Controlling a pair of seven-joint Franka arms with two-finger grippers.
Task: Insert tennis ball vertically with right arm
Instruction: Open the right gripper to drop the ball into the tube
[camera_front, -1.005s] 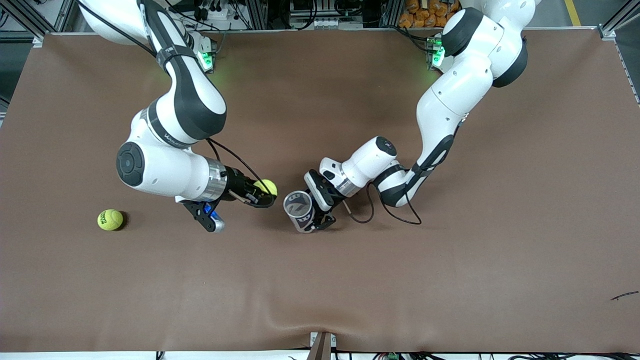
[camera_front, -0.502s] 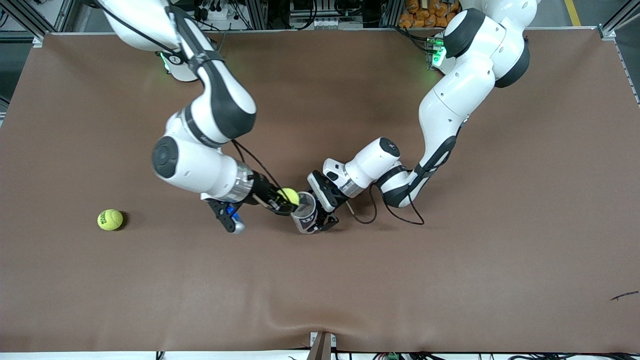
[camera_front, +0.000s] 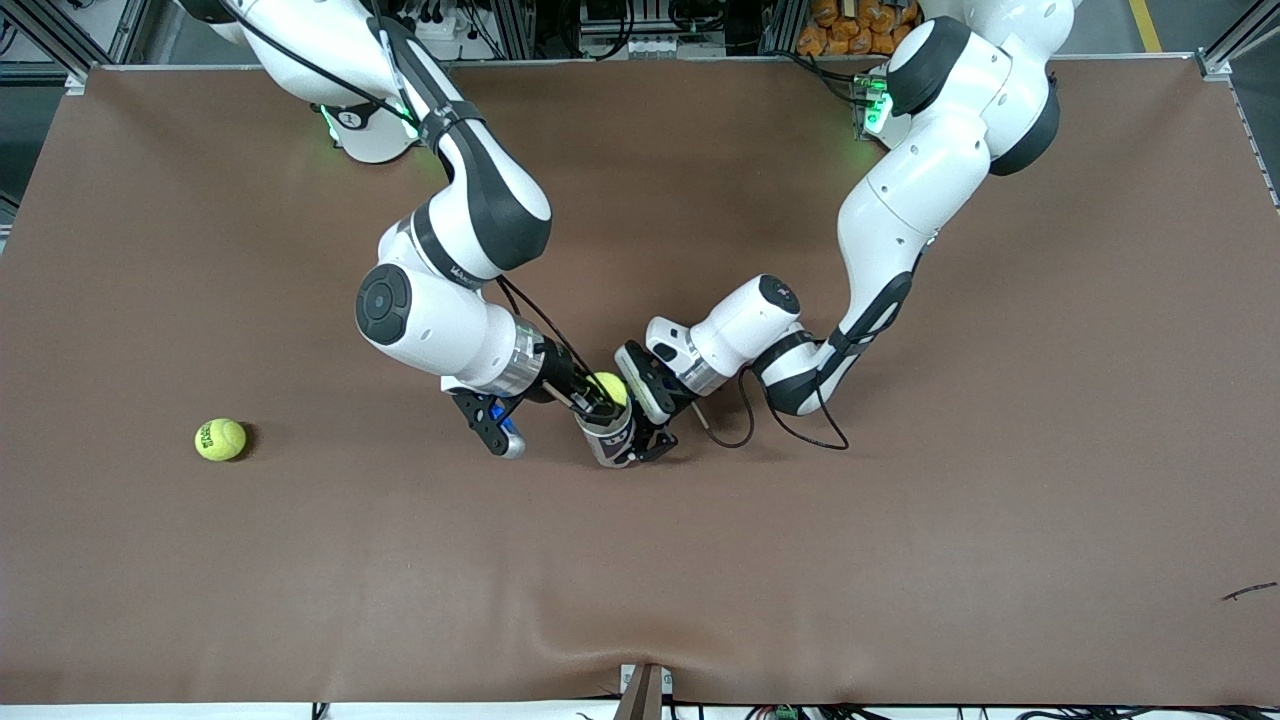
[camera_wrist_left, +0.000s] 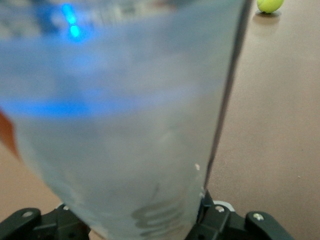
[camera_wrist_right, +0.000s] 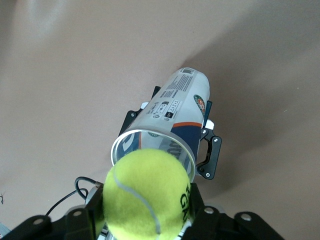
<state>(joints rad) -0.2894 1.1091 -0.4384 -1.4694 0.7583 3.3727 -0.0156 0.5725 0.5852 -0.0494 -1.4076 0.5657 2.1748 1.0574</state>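
My right gripper is shut on a yellow tennis ball and holds it right at the open mouth of a clear tennis-ball can. My left gripper is shut on that can and holds it tilted at mid-table. In the right wrist view the ball sits between my right gripper's fingers, just above the can's rim, with the left gripper's black fingers clamped on the can's sides. In the left wrist view the can fills the frame above my left gripper.
A second tennis ball lies on the brown table toward the right arm's end; it also shows in the left wrist view. A black cable loops by the left wrist. A small dark scrap lies near the left arm's end.
My right arm has swung toward the left arm's end with the ball, from beside the can to its open mouth. The left gripper has shifted the can slightly and then held still.
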